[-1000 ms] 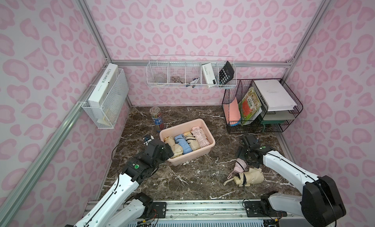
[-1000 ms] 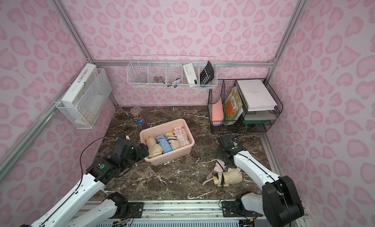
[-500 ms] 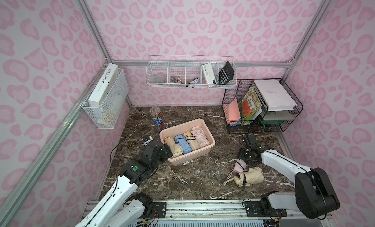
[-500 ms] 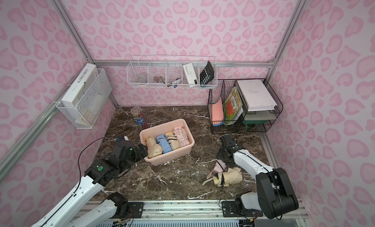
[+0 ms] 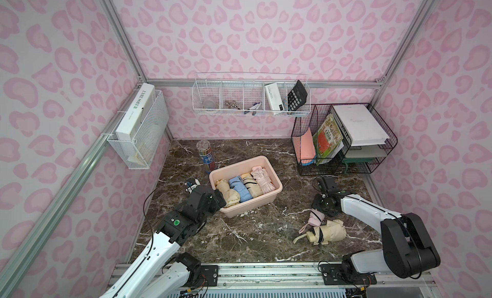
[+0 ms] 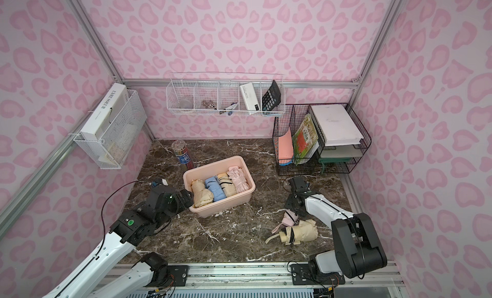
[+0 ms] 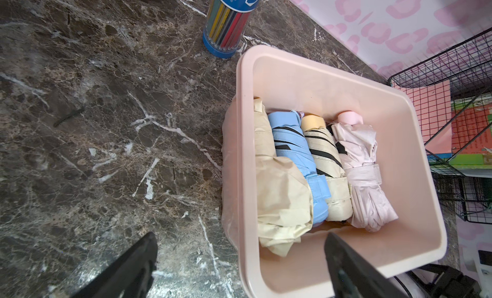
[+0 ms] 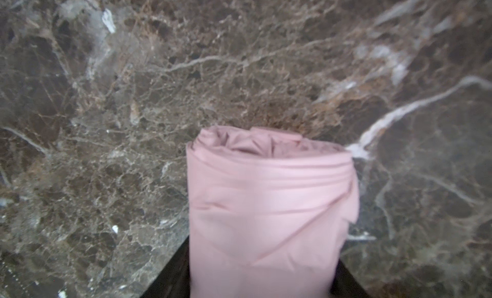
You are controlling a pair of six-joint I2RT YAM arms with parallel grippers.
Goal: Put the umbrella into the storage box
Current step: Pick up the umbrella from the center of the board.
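Note:
The peach-pink storage box [image 5: 253, 206] [image 6: 226, 207] [image 7: 243, 150] stands mid-table with several folded umbrellas side by side in it. A pink folded umbrella [image 5: 315, 218] [image 6: 290, 218] [image 8: 266, 203] lies on the marble to the right, against a cream umbrella [image 5: 327, 231] [image 6: 302, 230]. My right gripper [image 5: 318, 212] [image 8: 262, 278] reaches down over the pink umbrella's end. Its black fingers [image 8: 173, 270] press both sides of the roll, which still rests on the table. My left gripper [image 5: 222, 200] [image 6: 187, 199] [image 7: 239, 256] hangs wide open astride the box's near left corner, holding nothing.
A tube of coloured pencils [image 5: 206, 155] [image 7: 229, 22] stands behind the box. A black wire file rack [image 5: 343, 142] with books and papers fills the back right corner. White wire baskets [image 5: 250, 99] [image 5: 141, 131] hang on the back and left walls.
My right gripper's fingers have closed in onto the pink umbrella, and that arm's elbow has swung nearer the table. The left arm has barely moved.

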